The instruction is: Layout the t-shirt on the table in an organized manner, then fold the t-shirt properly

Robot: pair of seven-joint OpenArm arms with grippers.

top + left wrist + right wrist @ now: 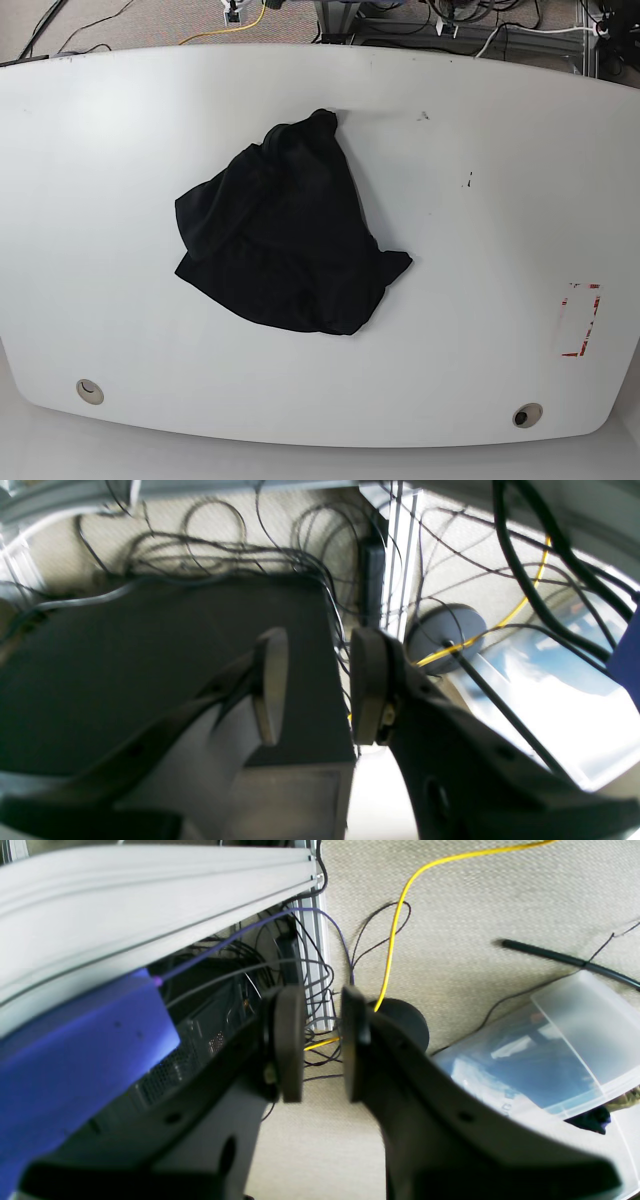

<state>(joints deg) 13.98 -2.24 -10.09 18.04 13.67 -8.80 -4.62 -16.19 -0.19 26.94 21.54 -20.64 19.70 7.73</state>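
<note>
The black t-shirt (285, 240) lies crumpled in a heap near the middle of the white table (480, 150), seen only in the base view. Just the tips of both grippers show at the top edge of that view. In the left wrist view my left gripper (320, 685) hangs off the table above the floor, its jaws apart with nothing between them. The right wrist view shows my right gripper (322, 1045) likewise over the carpet, its pads a narrow gap apart and empty. No wrist view shows the t-shirt.
A red tape outline (580, 320) marks the table's right side. Two grommet holes (89, 391) (526, 415) sit near the front edge. On the floor are tangled cables (225, 555), a yellow cable (395, 915), a dark computer case (150, 670) and a clear plastic bin (550, 1050).
</note>
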